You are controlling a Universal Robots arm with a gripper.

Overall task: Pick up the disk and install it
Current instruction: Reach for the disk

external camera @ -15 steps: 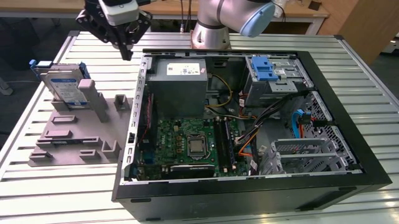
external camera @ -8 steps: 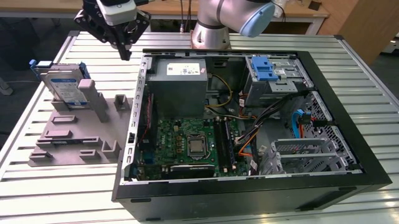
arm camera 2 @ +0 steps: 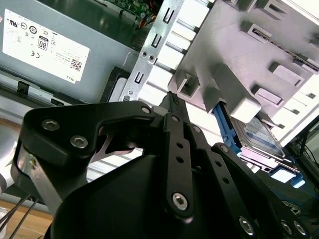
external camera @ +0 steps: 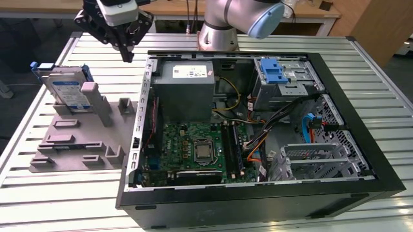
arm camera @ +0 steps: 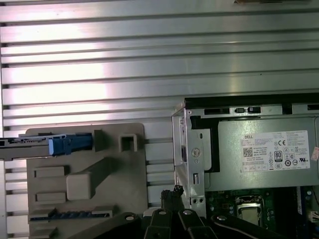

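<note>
The fingers [external camera: 127, 55], pressed together and empty, hang above the counter [external camera: 65, 193]; the disk [external camera: 66, 92] stands upright in its grey holder [external camera: 71, 145], well apart from them.

So the disk [external camera: 66, 91] is a flat silver-grey hard drive with a blue-and-white label on its face and blue plastic running round its edges. It's standing on one edge, slotted into the grey plastic stand [external camera: 71, 145] on the worktop [external camera: 38, 193]. That puts it at the exterior view's left of the open computer case [external camera: 258, 193], apart from it and not installed yet, and in the first wrist view it's edge-on, a thin grey strip with blue at one end.
</note>
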